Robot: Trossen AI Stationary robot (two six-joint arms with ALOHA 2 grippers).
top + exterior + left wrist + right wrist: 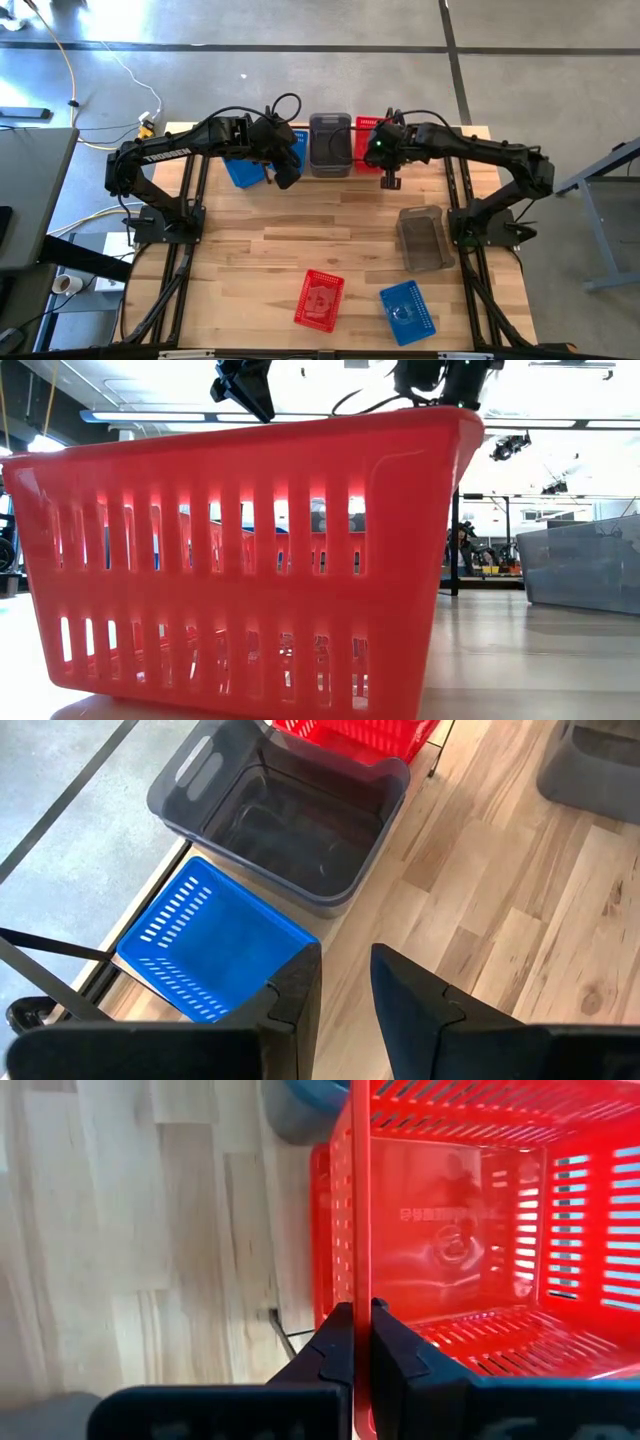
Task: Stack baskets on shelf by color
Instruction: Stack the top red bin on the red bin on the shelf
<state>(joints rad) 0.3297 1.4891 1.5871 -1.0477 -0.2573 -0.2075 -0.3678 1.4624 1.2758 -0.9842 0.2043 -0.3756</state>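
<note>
A: Where do we find the right gripper (352, 1342)?

B: In the high view we see it at the upper centre-right, over the shelf (340, 172) at the table's far edge. Its fingers are clamped on the wall of a red basket (470, 1230), which sits inside another red one on the shelf.

A: And the left gripper (345, 985)?

B: Just left of centre at the top of the high view, holding nothing, fingers a little apart. In its wrist view we see a blue basket (205, 940) on the shelf, and beside it a grey basket (285, 820).

A: What do we see loose on the table (250, 250)?

B: A grey basket (421, 238) at the right, then a second red basket (319, 299) and a second blue basket (407, 311) along the lower centre. The low view is filled by that near red one
</note>
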